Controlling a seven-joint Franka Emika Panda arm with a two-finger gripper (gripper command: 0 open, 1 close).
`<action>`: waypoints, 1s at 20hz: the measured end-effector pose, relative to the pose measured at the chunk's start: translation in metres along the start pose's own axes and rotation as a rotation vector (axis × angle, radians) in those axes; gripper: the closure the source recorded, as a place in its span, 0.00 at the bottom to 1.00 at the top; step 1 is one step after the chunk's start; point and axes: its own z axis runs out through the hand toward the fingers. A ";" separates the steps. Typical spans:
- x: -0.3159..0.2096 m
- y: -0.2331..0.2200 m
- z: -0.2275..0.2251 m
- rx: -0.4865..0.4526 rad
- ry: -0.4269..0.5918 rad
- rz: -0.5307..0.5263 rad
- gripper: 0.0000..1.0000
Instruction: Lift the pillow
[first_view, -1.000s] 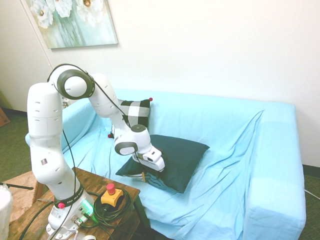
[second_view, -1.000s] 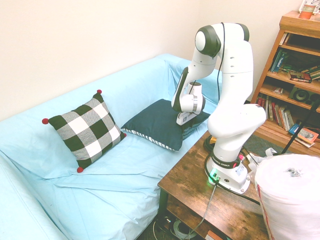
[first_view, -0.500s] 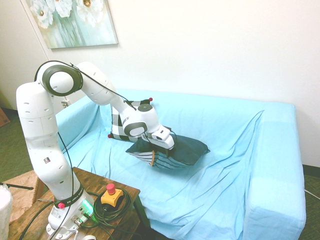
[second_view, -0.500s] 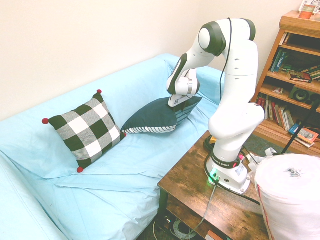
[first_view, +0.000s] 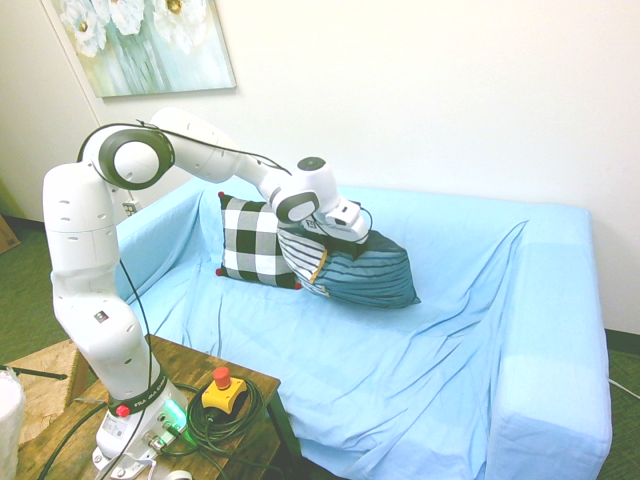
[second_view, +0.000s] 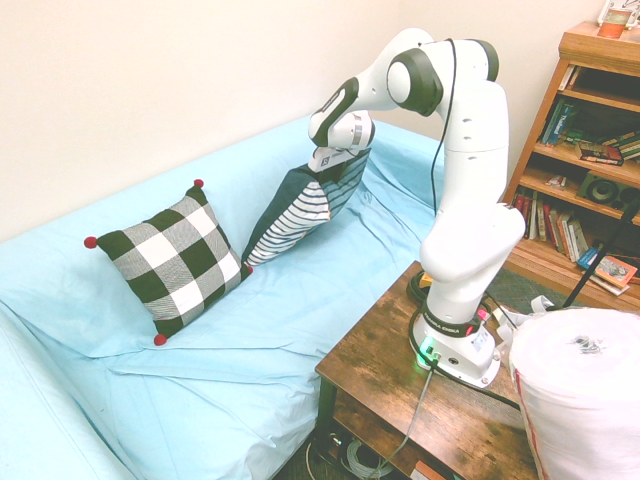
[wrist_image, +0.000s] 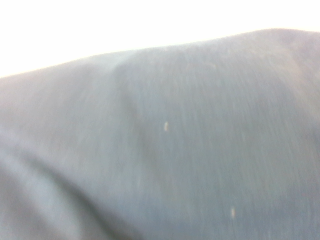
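Observation:
The pillow (first_view: 365, 275) stands tipped up on the sofa, its blue striped face with the white-striped panel and yellow piping turned outward; its far lower edge still rests on the seat. My gripper (first_view: 345, 233) is open at the pillow's raised top edge. From the other side the pillow (second_view: 295, 210) shows its striped underside, tipped up against the gripper (second_view: 322, 167) with its lower edge on the seat. Dark navy fabric (wrist_image: 165, 165) of the pillow fills the wrist view, blurred.
A black-and-white checked pillow (first_view: 255, 243) with red tassels leans just left of the lifted one, and is seen also as the checked pillow (second_view: 175, 257). The sofa's light blue cover (first_view: 450, 340) is wrinkled. A wooden side table (second_view: 400, 380) and bookshelf (second_view: 585, 150) stand nearby.
The gripper has risen and moved toward the sofa back, tipping the pillow's near edge up. The pillow went from lying flat, navy face up, to standing steeply with its striped face showing.

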 end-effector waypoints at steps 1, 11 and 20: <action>0.007 -0.016 -0.001 0.009 0.011 -0.004 0.00; 0.088 -0.129 -0.017 0.078 0.095 0.006 0.00; 0.116 -0.187 0.004 0.102 0.108 -0.005 0.00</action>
